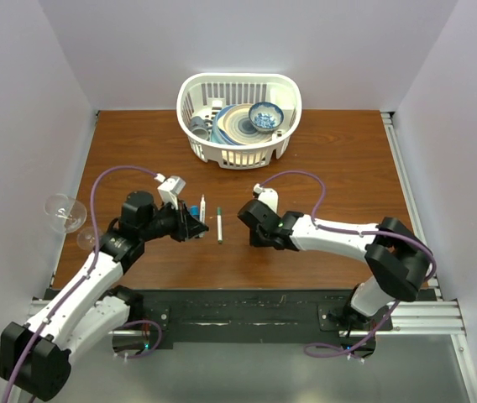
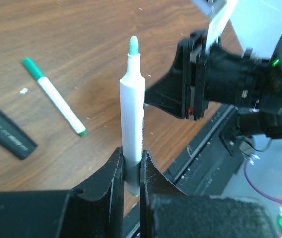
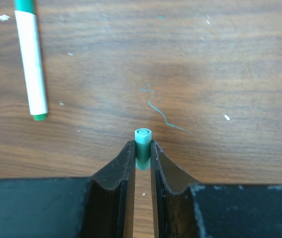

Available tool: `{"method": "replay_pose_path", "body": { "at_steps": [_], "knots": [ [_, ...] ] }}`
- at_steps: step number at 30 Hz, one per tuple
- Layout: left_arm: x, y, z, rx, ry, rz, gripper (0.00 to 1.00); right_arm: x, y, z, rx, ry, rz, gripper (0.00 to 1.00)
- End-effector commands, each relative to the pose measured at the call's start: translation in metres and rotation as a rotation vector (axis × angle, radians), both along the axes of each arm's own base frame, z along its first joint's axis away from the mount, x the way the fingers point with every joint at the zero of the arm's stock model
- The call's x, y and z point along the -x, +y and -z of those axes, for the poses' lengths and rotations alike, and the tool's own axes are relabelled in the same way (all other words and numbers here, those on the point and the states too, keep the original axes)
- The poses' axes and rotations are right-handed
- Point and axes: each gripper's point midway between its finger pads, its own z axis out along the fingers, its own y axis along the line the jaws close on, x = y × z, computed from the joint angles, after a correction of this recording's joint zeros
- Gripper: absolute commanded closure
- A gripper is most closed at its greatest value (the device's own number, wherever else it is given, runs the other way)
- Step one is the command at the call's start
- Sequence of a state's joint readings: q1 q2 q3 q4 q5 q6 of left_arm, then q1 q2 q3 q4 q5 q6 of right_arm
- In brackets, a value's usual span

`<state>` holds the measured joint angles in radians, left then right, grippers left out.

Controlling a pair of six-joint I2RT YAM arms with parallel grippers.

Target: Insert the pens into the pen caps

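Note:
My left gripper [image 2: 131, 157] is shut on the lower end of a white pen [image 2: 132, 114], whose bare green tip points away from the fingers. In the top view this gripper [image 1: 193, 227] is left of the table's middle. My right gripper [image 3: 142, 148] is shut on a small green pen cap [image 3: 142, 139], open end outward, held just above the wood. In the top view the right gripper [image 1: 251, 222] faces the left one across a short gap. A second white pen [image 1: 219, 227] lies between them on the table, a green cap on its far end [image 2: 30, 66]; it also shows in the right wrist view [image 3: 32, 64].
A dark blue-ended marker [image 2: 4, 131] lies on the table beside the capped pen. A white basket [image 1: 193, 91] of dishes stands at the back middle. A clear glass [image 1: 65, 211] stands at the table's left edge. A thin green thread [image 3: 163, 116] lies on the wood.

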<state>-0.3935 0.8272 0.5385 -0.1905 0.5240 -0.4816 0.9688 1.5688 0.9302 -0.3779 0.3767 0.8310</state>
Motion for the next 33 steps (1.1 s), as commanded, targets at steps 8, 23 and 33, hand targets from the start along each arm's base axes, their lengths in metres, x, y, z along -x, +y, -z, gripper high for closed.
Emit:
{"method": "replay_pose_path", "body": {
  "at_steps": [8, 23, 33],
  "knots": [
    [0.018, -0.024, -0.016, 0.188, -0.029, 0.139, 1.0, -0.026, 0.039, -0.135, -0.317, -0.229, -0.004, 0.86],
    [0.039, -0.039, -0.049, 0.387, -0.058, 0.276, 1.0, -0.03, 0.07, -0.234, -0.67, -0.402, -0.062, 0.86],
    [0.043, -0.04, -0.048, 0.392, -0.048, 0.304, 1.0, -0.026, 0.078, -0.254, -0.775, -0.435, -0.095, 0.86]
  ]
}}
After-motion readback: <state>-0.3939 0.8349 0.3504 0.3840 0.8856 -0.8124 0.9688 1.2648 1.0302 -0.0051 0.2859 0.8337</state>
